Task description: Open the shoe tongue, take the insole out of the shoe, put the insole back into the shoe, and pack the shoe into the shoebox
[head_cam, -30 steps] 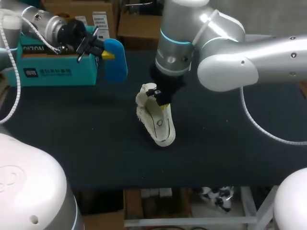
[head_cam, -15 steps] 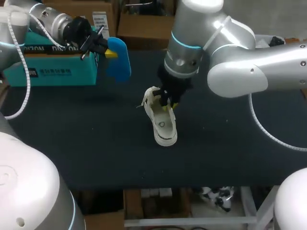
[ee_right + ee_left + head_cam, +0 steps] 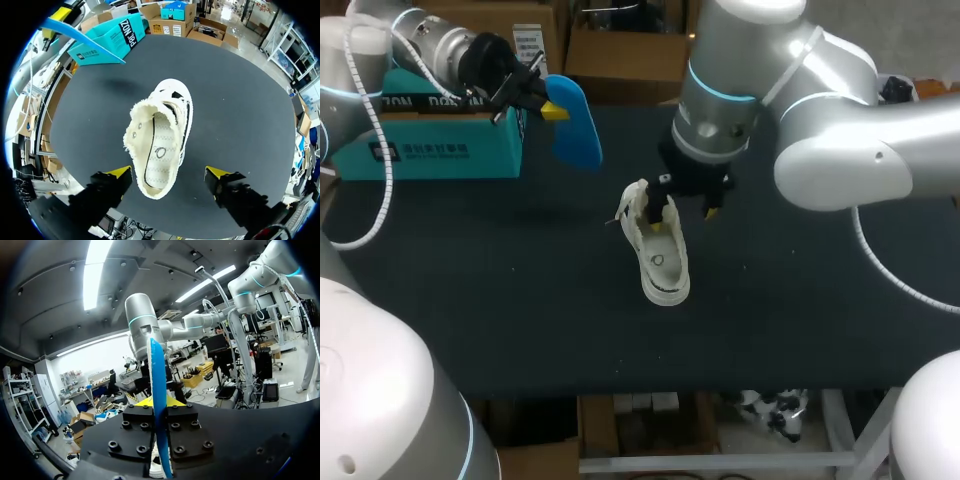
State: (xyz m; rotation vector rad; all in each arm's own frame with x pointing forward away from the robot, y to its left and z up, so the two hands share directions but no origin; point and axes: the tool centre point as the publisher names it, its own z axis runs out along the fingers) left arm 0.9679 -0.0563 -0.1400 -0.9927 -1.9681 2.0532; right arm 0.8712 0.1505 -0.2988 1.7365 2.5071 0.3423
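A white shoe (image 3: 658,248) rests on the dark table (image 3: 820,300) near the middle, its opening facing up. My right gripper (image 3: 685,218) hangs open just above its heel end. In the right wrist view the shoe (image 3: 160,142) has its heel end between the spread fingers of that gripper (image 3: 169,172), touching neither. A blue insole (image 3: 575,125) is held in the air by my left gripper (image 3: 542,107), beside the teal shoebox (image 3: 430,135). In the left wrist view the insole (image 3: 157,385) stands edge-on, pinched in the shut left gripper (image 3: 159,405).
The shoebox (image 3: 107,36) stands at the table's far left corner, with the insole (image 3: 82,36) hanging just to the right of it. Bare tabletop lies to the right of the shoe and in front of it.
My right gripper has opened and let go of the shoe, which has turned from leaning to resting with its opening up. The left arm has carried the insole slightly right.
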